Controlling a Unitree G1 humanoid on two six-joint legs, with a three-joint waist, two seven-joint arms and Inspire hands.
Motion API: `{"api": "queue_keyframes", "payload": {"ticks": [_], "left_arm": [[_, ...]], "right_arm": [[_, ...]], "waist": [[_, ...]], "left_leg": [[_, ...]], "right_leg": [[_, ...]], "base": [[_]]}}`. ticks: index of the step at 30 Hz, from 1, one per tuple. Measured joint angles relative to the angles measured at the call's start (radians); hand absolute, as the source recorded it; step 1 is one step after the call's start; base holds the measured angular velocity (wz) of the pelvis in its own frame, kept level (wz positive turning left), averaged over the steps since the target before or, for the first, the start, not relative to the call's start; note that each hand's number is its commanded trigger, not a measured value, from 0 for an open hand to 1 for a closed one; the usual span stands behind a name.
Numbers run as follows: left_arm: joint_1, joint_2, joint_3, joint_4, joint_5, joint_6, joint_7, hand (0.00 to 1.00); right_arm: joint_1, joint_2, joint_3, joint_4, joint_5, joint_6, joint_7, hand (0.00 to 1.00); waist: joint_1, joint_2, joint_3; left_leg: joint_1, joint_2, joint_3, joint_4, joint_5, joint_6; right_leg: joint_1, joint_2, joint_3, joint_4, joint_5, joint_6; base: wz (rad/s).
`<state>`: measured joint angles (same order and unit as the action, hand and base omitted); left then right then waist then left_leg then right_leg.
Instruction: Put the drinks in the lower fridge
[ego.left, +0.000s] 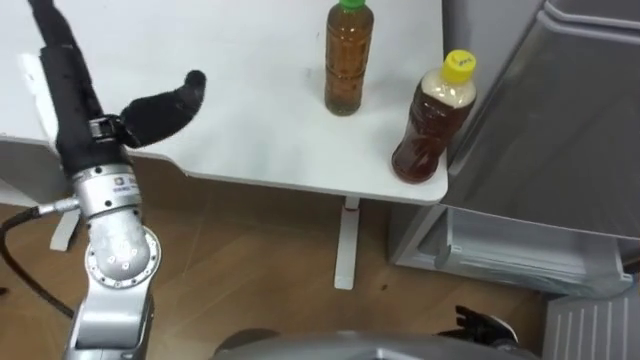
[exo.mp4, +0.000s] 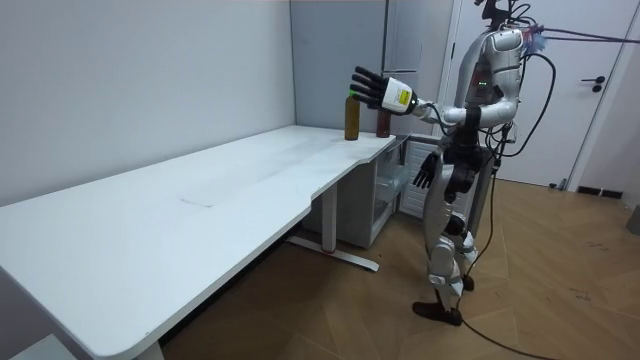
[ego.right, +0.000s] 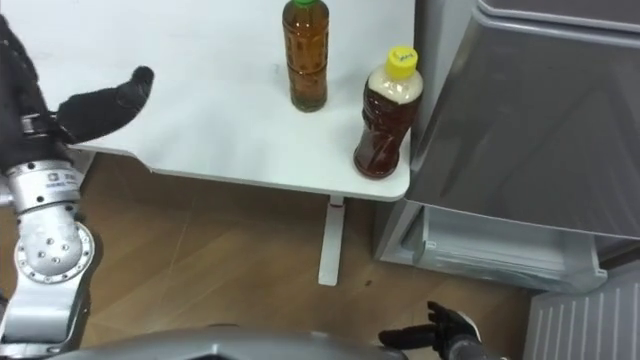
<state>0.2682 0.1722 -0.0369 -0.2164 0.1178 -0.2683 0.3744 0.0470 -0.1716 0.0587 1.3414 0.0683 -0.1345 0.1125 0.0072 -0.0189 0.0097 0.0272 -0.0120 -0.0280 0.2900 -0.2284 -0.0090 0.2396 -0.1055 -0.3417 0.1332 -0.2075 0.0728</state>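
Observation:
Two drink bottles stand at the white table's (ego.left: 230, 90) end beside the fridge. One has a green cap and amber liquid (ego.left: 349, 60). The other has a yellow cap and dark liquid (ego.left: 435, 120) and stands near the table's corner. My left hand (ego.left: 160, 110) is raised over the table well to the left of both bottles, open, fingers straight, holding nothing. In the room view this left hand (exo.mp4: 372, 88) hangs in the air just before the green-capped bottle (exo.mp4: 351, 118). My right hand (ego.left: 485, 327) hangs low by my side, fingers relaxed and empty.
A grey fridge (ego.left: 570, 120) stands right of the table, close to the yellow-capped bottle. Its lower compartment (ego.left: 520, 250) is open near the floor, and its white door (ego.left: 590, 325) is swung out at the lower right. Wooden floor lies under the table's leg (ego.left: 346, 245).

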Motion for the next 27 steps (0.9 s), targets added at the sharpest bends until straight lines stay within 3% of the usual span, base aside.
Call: {"api": "queue_keyframes", "payload": {"ticks": [10,15,20,27], "left_arm": [[-0.002,0.000,-0.024,-0.117,-0.085,0.000,-0.161,0.00],[-0.029,0.000,-0.026,-0.129,-0.086,0.001,-0.210,0.00],[-0.080,0.000,-0.041,-0.213,-0.085,0.000,-0.236,0.00],[-0.102,0.000,-0.110,-0.229,-0.086,0.001,-0.280,0.00]], "right_arm": [[-0.022,0.004,0.038,0.022,0.004,-0.007,0.000,0.00],[-0.027,0.005,0.037,0.032,0.001,-0.007,0.000,0.00],[-0.030,0.006,0.043,0.035,0.003,-0.008,-0.001,0.00],[-0.032,0.007,0.077,0.034,0.004,-0.018,-0.025,0.00]], "waist": [[-0.004,-0.016,-0.0017],[-0.005,-0.017,-0.0026],[-0.005,-0.018,-0.0031],[-0.008,-0.020,-0.0042]], "left_leg": [[0.002,0.003,0.023,0.000,0.000,0.000],[-0.001,0.006,0.023,-0.001,0.000,0.000],[-0.001,0.006,0.024,0.000,0.001,0.000],[0.001,0.006,0.030,-0.005,0.001,0.001]], "right_leg": [[-0.005,0.000,0.041,0.000,0.000,0.000],[-0.011,0.002,0.041,0.001,0.000,0.000],[-0.013,0.002,0.056,0.003,0.000,0.000],[-0.016,0.003,0.069,0.002,0.000,0.000]], "base": [[-0.06],[0.00],[-0.01],[-0.01]]}}
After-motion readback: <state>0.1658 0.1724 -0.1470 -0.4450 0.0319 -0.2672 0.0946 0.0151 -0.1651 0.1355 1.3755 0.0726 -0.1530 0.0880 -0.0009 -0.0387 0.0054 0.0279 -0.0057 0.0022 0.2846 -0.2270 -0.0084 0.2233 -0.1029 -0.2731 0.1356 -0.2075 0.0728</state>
